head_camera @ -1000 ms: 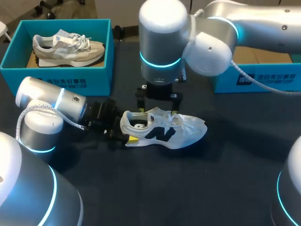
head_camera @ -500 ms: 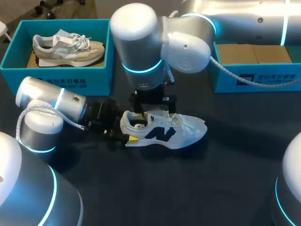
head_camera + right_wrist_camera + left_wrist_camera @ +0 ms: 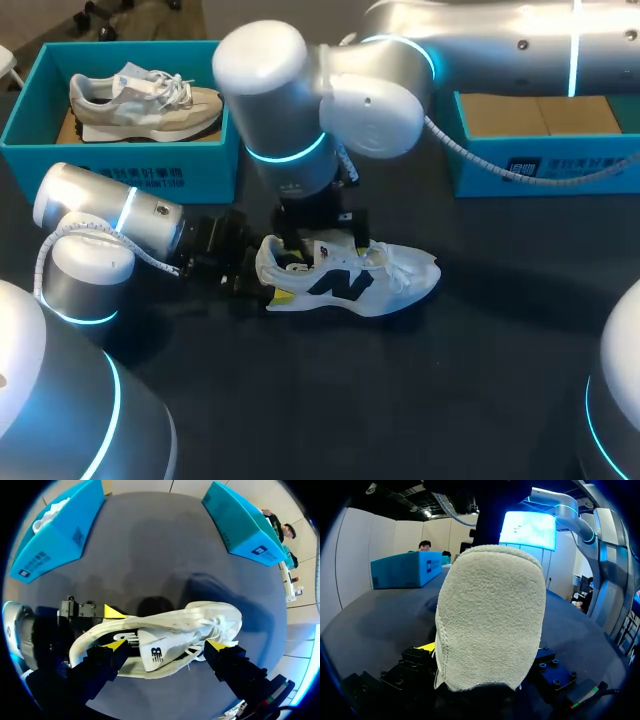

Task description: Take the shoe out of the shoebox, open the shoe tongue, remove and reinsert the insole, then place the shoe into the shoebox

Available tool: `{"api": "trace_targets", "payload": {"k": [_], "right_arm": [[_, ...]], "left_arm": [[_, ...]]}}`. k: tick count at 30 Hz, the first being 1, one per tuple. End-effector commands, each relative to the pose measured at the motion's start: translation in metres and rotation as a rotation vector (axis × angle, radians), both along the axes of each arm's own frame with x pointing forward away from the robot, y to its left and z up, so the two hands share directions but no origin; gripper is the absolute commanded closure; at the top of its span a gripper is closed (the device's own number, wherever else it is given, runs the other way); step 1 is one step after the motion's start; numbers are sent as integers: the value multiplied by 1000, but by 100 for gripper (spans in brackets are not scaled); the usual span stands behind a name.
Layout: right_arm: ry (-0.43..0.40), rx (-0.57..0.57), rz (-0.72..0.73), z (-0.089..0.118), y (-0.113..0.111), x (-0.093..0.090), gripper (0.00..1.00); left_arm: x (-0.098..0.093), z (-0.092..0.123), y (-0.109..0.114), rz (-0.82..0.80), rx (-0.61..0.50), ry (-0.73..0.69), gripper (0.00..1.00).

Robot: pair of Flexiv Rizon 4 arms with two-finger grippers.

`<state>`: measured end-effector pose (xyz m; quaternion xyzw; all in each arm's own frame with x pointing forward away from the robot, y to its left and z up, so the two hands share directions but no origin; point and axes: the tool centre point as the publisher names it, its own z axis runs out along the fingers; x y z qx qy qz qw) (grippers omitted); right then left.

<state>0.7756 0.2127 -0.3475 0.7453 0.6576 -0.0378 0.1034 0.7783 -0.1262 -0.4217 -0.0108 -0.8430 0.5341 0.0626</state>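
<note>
White mesh and pale suede make up the shoe [image 3: 350, 278], which lies on its sole on the dark table [image 3: 420, 400], out of both boxes, heel toward the robot's left and toe toward its right. The left gripper [image 3: 270, 281] comes in low along the table and pinches the heel: one yellow tip presses the near side by the sole, and in the right wrist view another yellow tip sits against the far side of the heel collar. In the left wrist view the suede heel counter stands upright between the fingers and fills most of the scene. The right arm reaches past the middle, and the right gripper [image 3: 167, 645] hangs straight over the shoe with its claw spread wide and holding nothing. One yellow fingertip [image 3: 118, 645] is over the heel opening and the other over the laces, with the tongue [image 3: 156, 652] between them. Whether either tip touches the shoe cannot be told. A teal shoebox [image 3: 130, 168] stands at the far left of the table with a second shoe [image 3: 140, 100], grey and cream, lying inside it. Another teal box [image 3: 545, 170] sits at the far right, partly hidden by the right arm, its cardboard floor showing.
</note>
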Motion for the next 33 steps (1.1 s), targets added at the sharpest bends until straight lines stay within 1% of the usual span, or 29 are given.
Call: {"api": "trace_targets", "payload": {"k": [1, 10, 11, 13, 19, 33], "right_arm": [[-18, -21, -24, -5, 8, -3, 0], [3, -77, -26, -15, 10, -4, 0], [-2, -80, -30, -17, 9, -4, 0], [-1, -126, -40, -20, 10, -5, 0], [-16, -171, -63, -26, 7, -4, 0], [-24, -251, -106, -17, -11, -5, 0]], "left_arm": [[1, -5, -2, 2, 4, 0, 100], [1, -5, -2, 2, 4, 0, 100], [1, -5, -2, 2, 4, 0, 100], [1, -5, -2, 2, 4, 0, 100], [1, -5, -2, 2, 4, 0, 100], [1, -5, -2, 2, 4, 0, 100]]}}
